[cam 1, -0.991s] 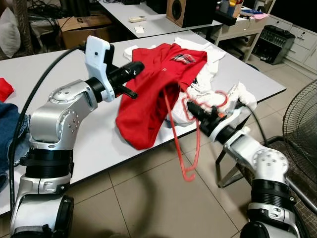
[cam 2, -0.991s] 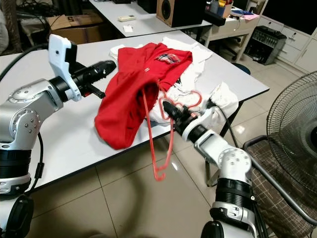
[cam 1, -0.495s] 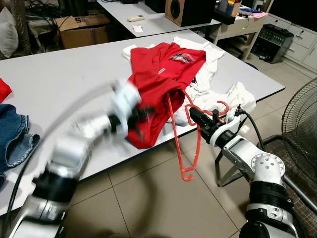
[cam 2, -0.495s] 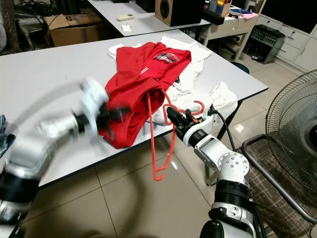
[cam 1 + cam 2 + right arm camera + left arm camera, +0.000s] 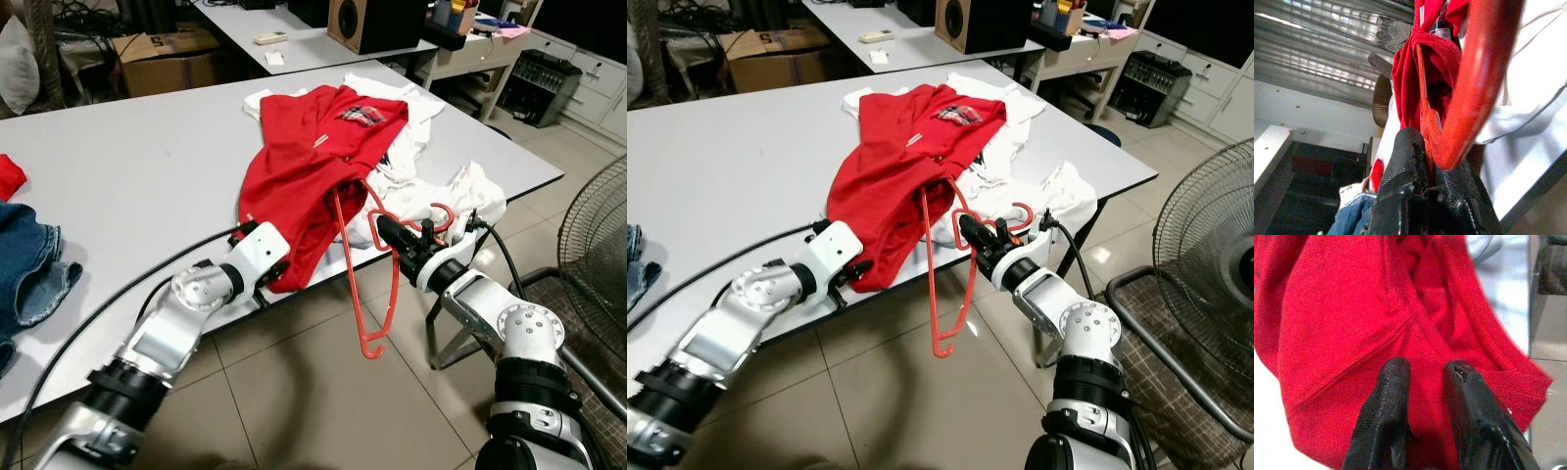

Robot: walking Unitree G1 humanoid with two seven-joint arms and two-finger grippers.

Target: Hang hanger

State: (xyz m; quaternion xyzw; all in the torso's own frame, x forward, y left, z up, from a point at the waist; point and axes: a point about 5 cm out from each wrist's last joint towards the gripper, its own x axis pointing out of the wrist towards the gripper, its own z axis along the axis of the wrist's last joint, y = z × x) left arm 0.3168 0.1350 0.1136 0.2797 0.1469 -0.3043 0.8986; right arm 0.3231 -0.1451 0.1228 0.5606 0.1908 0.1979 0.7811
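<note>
A red shirt (image 5: 304, 166) lies on the white table (image 5: 127, 166), its lower hem drooping over the front edge. A red hanger (image 5: 351, 284) has one arm tucked up inside the shirt, while the rest dangles below the table edge. My right gripper (image 5: 382, 228) is shut on the hanger just under its hook (image 5: 1479, 73), beside the table's front edge. My left gripper (image 5: 1427, 369) is low at the shirt's hem (image 5: 284, 279). Its fingers (image 5: 1393, 382) rest on the red cloth with a narrow gap between them and nothing pinched.
White garments (image 5: 441, 191) are piled right of the shirt. Blue jeans (image 5: 29, 264) lie at the table's left end. A floor fan (image 5: 598, 245) and a chair frame (image 5: 549, 284) stand to the right. A second table with a speaker (image 5: 372, 20) is behind.
My left arm swung down from above the table to the shirt's hem at the front edge. The right gripper and hanger have hardly moved.
</note>
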